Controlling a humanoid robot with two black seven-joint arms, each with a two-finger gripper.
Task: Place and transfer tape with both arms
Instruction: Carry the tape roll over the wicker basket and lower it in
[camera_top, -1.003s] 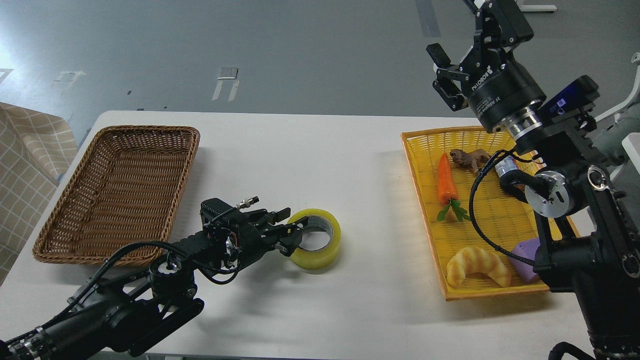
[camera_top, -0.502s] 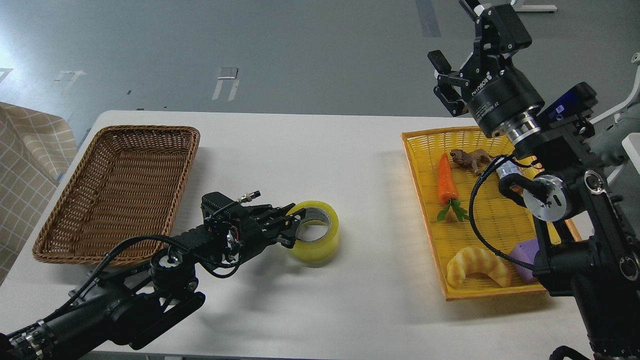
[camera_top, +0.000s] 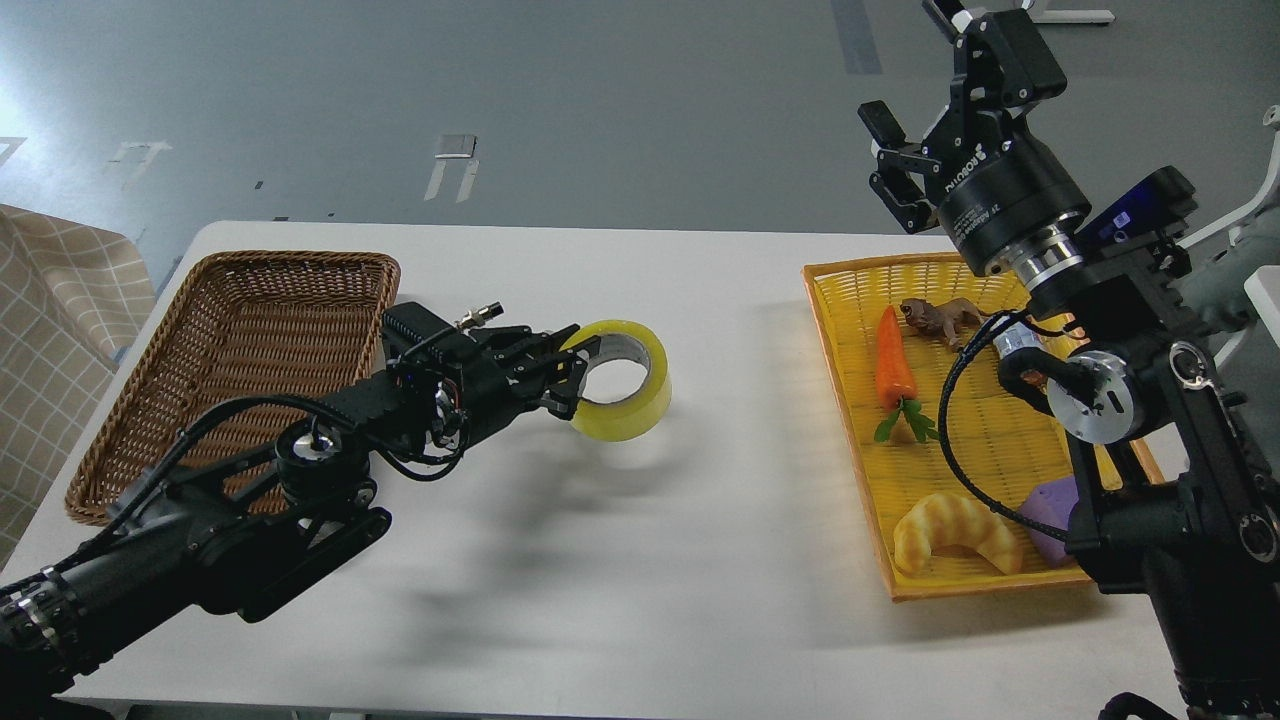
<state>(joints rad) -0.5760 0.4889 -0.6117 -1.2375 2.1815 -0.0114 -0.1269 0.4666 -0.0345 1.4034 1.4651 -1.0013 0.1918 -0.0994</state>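
While my left end effector (camera_top: 572, 372) grips the tape (camera_top: 620, 380) by its rim, the roll hangs above the worktop (camera_top: 650, 560) | right end effector (camera_top: 905, 150) waits high, fingers apart, holding nothing | left to do: put tape in brown basket (camera_top: 240, 370), I think.

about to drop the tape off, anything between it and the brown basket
Nothing visible. The left gripper holds the tape above the table, right of the brown basket. Only its own arm lies along that stretch.
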